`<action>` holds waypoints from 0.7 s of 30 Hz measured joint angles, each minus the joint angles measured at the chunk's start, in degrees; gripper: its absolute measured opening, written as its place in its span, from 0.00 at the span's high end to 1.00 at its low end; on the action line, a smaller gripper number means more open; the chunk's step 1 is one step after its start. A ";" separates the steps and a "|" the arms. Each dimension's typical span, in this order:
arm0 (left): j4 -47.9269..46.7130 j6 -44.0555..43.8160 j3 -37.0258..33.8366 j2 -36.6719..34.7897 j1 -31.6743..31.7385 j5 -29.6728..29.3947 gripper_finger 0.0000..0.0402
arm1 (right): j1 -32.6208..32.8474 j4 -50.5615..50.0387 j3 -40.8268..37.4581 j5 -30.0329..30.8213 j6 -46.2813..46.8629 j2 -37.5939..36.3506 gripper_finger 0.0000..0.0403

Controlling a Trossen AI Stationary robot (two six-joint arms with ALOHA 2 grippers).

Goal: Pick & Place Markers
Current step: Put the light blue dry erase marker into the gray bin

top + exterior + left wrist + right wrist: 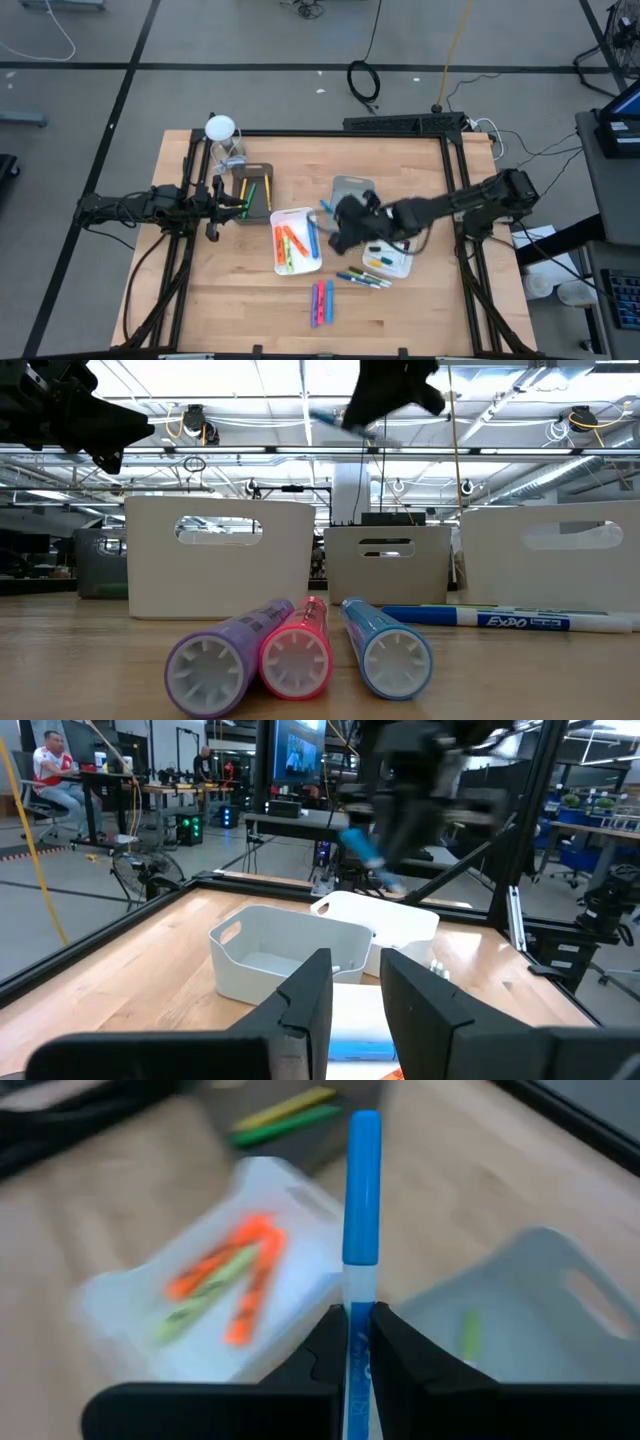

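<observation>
My right gripper (335, 215) hangs above the table's middle, between the grey tray (350, 186) and a white tray (296, 262), shut on a blue marker (361, 1190). The white tray holds orange, green and blue markers (288, 243). My left gripper (357, 990) waits level at the table's left by the brown tray (262, 168), fingers slightly apart with nothing between them. Purple, pink and blue markers (300, 650) lie side by side on the wood near the front edge. My right gripper pinches the blue marker's pale barrel (359, 1302) between its two fingers (325, 1342). The marker lies along the fingers, its blue capped end (363, 1140) sticking out ahead of them. The gripper slants down from the table's right, and the marker is lifted clear of trays and table.
A second white tray (398, 268) with markers sits right of centre. Several loose markers (362, 279) lie just in front of it. The brown tray holds green and yellow markers (247, 195). A white round object (220, 128) stands at the far left corner.
</observation>
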 joint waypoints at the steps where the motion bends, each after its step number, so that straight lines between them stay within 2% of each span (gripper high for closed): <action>1: -0.01 0.01 0.00 -0.01 0.00 0.01 0.78 | -1.54 -1.24 -0.02 -0.08 1.00 0.07 0.96; 5: -0.01 0.00 0.00 0.00 0.00 0.00 0.78 | -7.17 -6.61 -0.04 -0.96 4.95 0.16 0.96; 9: 0.00 0.00 0.00 -0.02 0.00 0.00 0.78 | -10.89 -6.17 -3.52 -4.86 6.29 0.60 0.96; 13: -0.01 0.01 0.00 -0.02 0.00 0.00 0.78 | -12.53 -1.17 -8.60 -9.27 6.46 0.42 0.96; 21: 0.00 0.01 0.00 -0.02 0.00 0.00 0.78 | -13.73 6.43 -14.86 -13.44 3.50 0.42 0.92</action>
